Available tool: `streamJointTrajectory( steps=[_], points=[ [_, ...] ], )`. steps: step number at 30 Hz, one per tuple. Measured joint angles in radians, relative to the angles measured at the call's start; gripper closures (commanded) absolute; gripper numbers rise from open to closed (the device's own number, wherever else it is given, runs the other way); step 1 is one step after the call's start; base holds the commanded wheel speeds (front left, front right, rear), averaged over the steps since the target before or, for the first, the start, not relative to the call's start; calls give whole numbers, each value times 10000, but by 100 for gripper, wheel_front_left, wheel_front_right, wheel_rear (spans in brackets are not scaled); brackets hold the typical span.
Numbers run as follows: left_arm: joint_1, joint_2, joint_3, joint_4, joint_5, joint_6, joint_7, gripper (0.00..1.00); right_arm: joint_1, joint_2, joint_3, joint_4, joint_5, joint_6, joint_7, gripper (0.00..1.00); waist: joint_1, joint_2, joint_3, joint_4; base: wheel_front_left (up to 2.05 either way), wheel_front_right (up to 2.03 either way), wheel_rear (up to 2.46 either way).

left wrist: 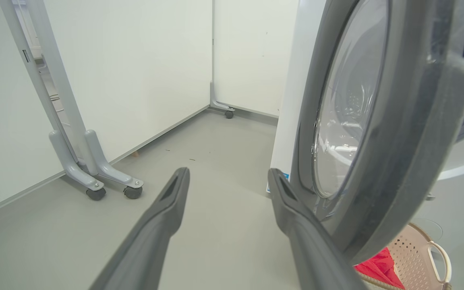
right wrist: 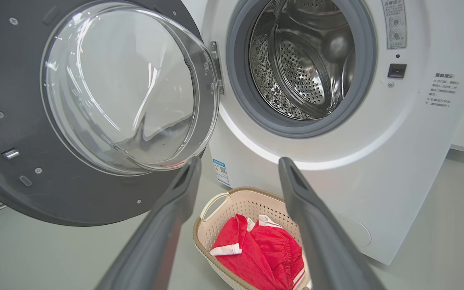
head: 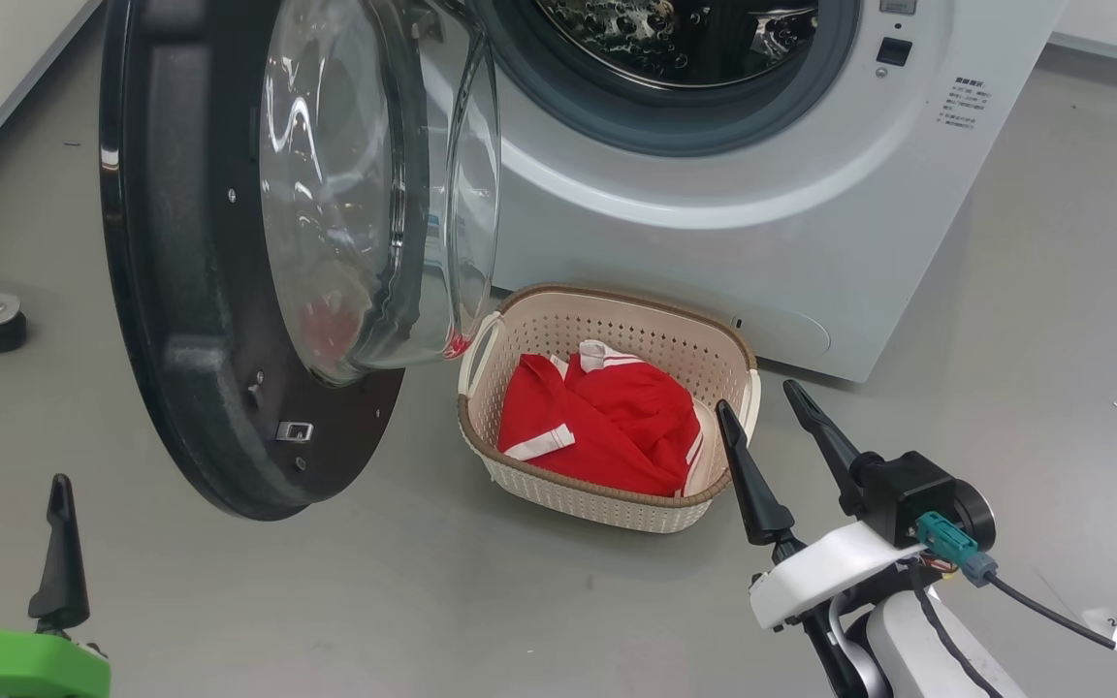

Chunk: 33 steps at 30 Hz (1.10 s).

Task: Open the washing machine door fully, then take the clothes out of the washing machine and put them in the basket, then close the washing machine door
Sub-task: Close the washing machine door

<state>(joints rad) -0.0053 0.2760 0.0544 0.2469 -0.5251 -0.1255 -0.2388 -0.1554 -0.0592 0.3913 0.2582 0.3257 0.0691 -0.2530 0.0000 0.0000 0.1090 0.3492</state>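
Head view: the top edge cuts the washing machine door [head: 190, 291] across its upper rim. It also cuts the washing machine [head: 714, 242] behind the door, through the drum opening. Far right of the door, printed notice [head: 966, 102]: characters too small to read. Just right of the door's lower rim, basket [head: 636, 334]: near right corner hidden behind a finger of the right gripper [head: 756, 396]. Inside it, clothes [head: 607, 427] bunched; garment count unclear, possibly two. Below the door, left gripper [head: 17, 487]: body cut by the bottom edge.

Left wrist view: the door's rim hides most of the basket; one handle and a red scrap show.

Right wrist view: the left edge crops the door. Just right of its glass, blue label [right wrist: 220, 171]: illegible.
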Motion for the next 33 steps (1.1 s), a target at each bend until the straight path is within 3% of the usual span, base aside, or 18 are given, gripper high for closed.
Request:
streamJointTrajectory(
  steps=[22, 23, 24, 26, 33],
  points=[
    [-102, 194, -192, 155, -12, 0, -88, 0, 14, 0, 111, -13, 88, -2, 0, 0, 0, 0, -95, -18, 0, 0, 0],
    [-104, 199, -201, 163, -17, 0, -90, 13, 16, 0, 113, -13, 88, -2, 0, 0, 0, 0, -92, -17, 0, 0, 0],
    [-105, 198, -221, 194, -35, 0, -90, 55, 17, 0, 115, -13, 90, -4, 0, 0, 0, 0, -88, -17, 0, 0, 0],
    [-105, 198, -244, 242, -104, 0, -90, 100, 18, 0, 119, -13, 90, -13, 0, 0, 0, 0, -73, -17, 0, 0, 0],
    [-120, 209, -372, 247, -115, 0, -90, 100, 18, 0, 119, -27, 102, -29, 0, 0, 0, 0, 9, -15, 0, 0, 0]
  ],
)
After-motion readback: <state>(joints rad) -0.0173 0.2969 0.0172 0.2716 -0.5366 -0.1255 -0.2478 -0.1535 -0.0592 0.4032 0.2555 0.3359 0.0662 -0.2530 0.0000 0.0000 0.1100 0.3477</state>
